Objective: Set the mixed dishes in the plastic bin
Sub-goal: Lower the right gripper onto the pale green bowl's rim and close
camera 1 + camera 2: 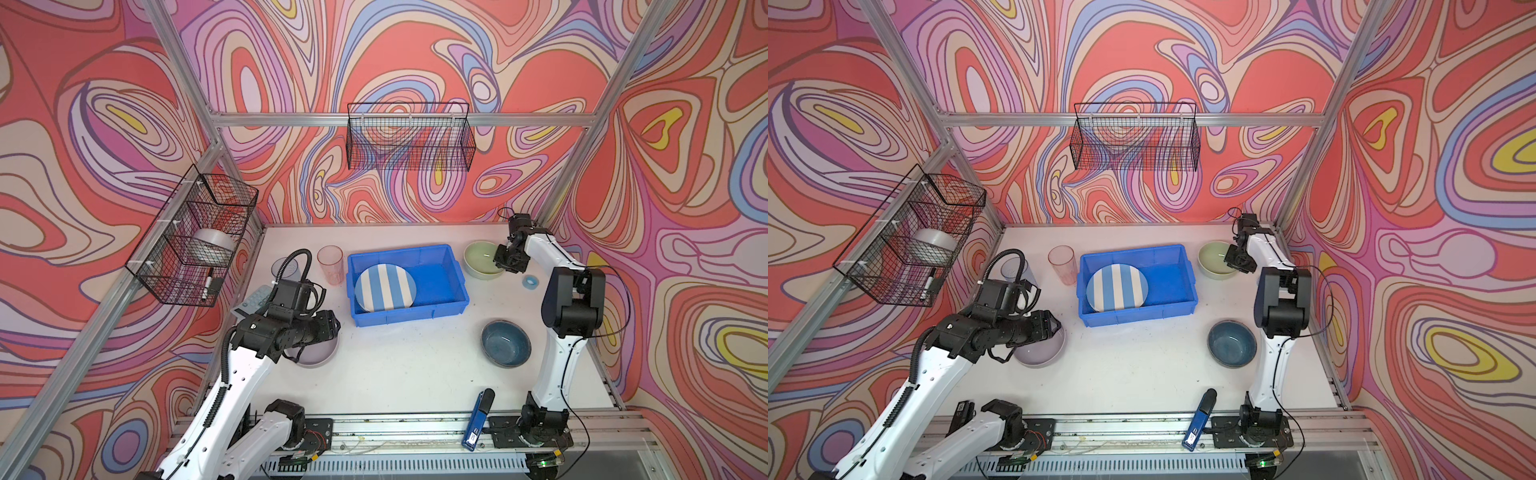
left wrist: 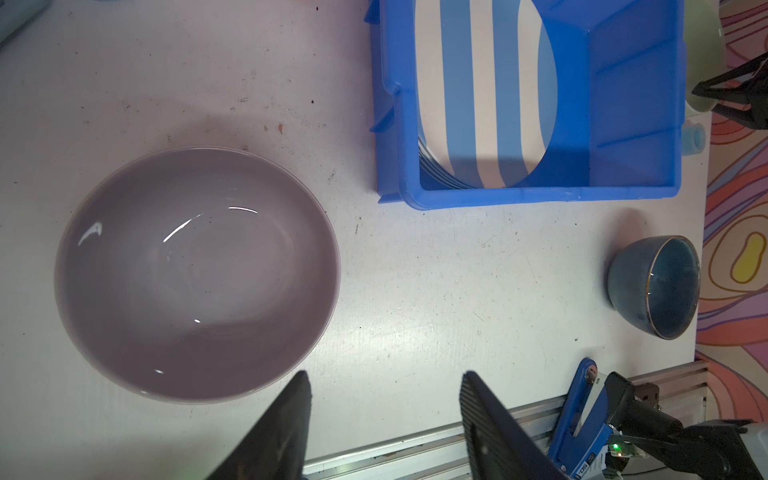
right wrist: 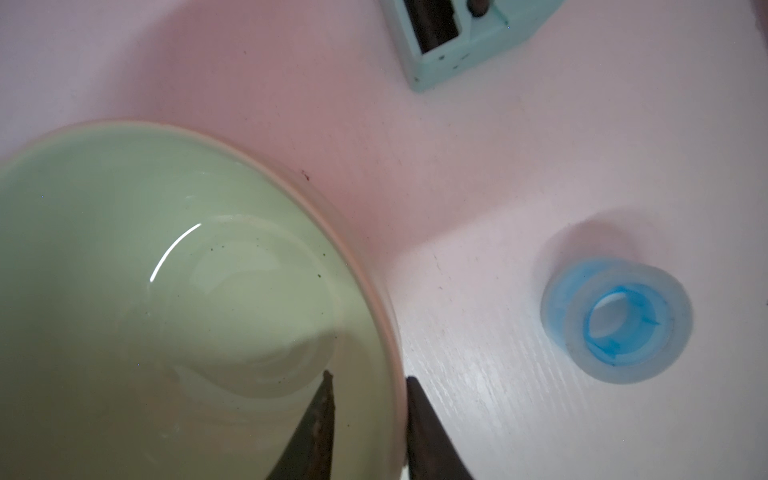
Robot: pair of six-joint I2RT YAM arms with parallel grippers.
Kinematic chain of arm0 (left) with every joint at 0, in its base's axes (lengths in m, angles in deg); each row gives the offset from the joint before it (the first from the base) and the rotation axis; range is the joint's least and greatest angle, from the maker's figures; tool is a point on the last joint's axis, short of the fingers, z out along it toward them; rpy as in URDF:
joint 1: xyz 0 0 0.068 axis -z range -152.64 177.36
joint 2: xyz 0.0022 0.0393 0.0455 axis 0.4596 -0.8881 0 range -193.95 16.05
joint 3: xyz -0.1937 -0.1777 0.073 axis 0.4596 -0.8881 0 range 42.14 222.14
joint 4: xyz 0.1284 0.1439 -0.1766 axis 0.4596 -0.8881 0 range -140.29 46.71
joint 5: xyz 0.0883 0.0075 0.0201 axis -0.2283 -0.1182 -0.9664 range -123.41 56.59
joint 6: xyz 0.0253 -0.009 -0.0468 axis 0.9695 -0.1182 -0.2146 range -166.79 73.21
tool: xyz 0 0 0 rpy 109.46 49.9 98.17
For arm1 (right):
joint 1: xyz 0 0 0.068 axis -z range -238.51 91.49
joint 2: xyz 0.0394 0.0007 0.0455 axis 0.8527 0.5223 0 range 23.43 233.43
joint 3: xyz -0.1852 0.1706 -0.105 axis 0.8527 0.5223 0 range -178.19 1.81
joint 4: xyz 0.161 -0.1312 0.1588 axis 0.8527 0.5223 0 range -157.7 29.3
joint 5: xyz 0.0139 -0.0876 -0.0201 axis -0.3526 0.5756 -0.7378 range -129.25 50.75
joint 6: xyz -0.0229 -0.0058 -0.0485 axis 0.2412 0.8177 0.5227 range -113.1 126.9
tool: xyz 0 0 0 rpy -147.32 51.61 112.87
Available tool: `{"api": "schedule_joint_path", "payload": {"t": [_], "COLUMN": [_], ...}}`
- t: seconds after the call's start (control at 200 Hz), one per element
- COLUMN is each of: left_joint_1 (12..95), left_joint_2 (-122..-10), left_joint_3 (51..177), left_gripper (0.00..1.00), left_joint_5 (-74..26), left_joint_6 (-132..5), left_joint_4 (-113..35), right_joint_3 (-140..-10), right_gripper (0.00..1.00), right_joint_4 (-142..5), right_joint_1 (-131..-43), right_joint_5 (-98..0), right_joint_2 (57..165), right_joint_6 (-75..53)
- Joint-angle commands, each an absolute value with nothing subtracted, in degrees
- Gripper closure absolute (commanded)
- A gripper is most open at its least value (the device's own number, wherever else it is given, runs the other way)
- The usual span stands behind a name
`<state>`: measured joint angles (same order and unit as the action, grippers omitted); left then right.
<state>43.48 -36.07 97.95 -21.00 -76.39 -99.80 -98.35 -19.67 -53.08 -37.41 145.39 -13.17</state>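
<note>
Stack of plates flat in bin (image 1: pixel 411 316). Straddles rim of green bowl (image 3: pixel 166 291), right of bin, with right gripper (image 3: pixel 369 376); clamped or not, unclear. Hangs left gripper (image 2: pixel 385 374), spread and empty, above lavender bowl (image 2: pixel 195 274) edge.

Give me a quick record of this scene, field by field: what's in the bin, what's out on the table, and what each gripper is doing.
binned: stack of round plates, top one blue-and-white striped, inside bright blue rectangular plastic bin
on white table: lavender bowl, dark blue bowl, pale green bowl, translucent pink cup, translucent grey-blue cup
left gripper: open, empty, near lavender bowl's rim
right gripper: jaws astride pale green bowl's rim; clamp unclear
</note>
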Motion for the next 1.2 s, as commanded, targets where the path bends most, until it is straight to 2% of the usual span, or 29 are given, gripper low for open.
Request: {"api": "schedule_joint_path", "payload": {"t": [0.0, 0.321, 0.586, 1.137, 1.197], "left_joint_1": [43.18, 43.17, 43.14, 43.18, 43.18], "left_joint_2": [-35.12, -34.35, -34.04, -33.43, -33.18], "left_joint_3": [97.51, 97.60, 97.59, 96.37, 96.24], "left_gripper": [0.39, 0.39, 0.40, 0.40, 0.37], "left_joint_5": [-21.65, -22.13, -22.41, -22.22, -21.92], "left_joint_6": [-76.47, -76.14, -76.14, -75.88, -75.33], "left_joint_4": [-102.11, -102.79, -102.70, -101.87, -101.96], "right_joint_3": [-97.69, -99.45, -99.94, -102.00, -101.79], "right_gripper": [0.74, 0.80, 1.00, 1.00, 1.00], "right_joint_4": [-20.74, -19.55, -18.66, -16.19, -16.41], "right_joint_1": [-52.62, -52.59, -52.53, -52.49, -52.51], "right_joint_5": [-39.05, -39.30, -39.53, -41.80, -42.19], "right_joint_2": [147.05, 149.51, 149.09, 142.81, 141.63], "right_joint_6": [-12.88, -12.22, -11.57, -11.36, -11.44]}}
